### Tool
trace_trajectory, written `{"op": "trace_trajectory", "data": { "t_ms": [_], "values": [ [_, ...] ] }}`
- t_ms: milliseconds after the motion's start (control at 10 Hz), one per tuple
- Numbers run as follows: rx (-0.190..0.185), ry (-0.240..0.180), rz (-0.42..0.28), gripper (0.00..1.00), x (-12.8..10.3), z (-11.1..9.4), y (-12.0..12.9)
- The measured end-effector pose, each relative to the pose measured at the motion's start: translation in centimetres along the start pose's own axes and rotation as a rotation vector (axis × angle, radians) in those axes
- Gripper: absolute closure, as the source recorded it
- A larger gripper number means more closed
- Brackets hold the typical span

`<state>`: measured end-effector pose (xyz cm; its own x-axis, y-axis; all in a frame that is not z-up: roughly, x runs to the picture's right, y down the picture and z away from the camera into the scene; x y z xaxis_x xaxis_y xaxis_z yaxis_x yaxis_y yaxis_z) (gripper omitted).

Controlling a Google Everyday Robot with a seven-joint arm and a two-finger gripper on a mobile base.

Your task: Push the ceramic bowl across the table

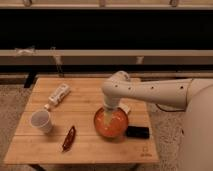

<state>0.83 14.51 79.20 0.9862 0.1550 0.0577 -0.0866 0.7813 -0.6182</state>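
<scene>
The orange-red ceramic bowl [112,125] sits on the right half of the light wooden table [85,100], near its front. My white arm reaches in from the right and bends down over the bowl. My gripper [110,113] is at the bowl's far rim, pointing down into or just behind it. Its tips are hidden by the wrist and the bowl.
A white cup [41,120] stands at the left front. A white bottle [57,95] lies at the left rear. A dark red packet [68,138] lies near the front edge. A black flat object [137,132] lies right of the bowl. A dark rail runs behind the table.
</scene>
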Motion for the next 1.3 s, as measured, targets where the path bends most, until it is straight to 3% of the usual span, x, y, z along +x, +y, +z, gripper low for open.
{"op": "trace_trajectory", "data": {
  "t_ms": [600,1300],
  "values": [
    [-0.082,0.059,0.023,0.28,1.6,3.4,1.1],
    [-0.095,0.058,0.007,0.28,0.8,5.1,-0.7]
  ]
}}
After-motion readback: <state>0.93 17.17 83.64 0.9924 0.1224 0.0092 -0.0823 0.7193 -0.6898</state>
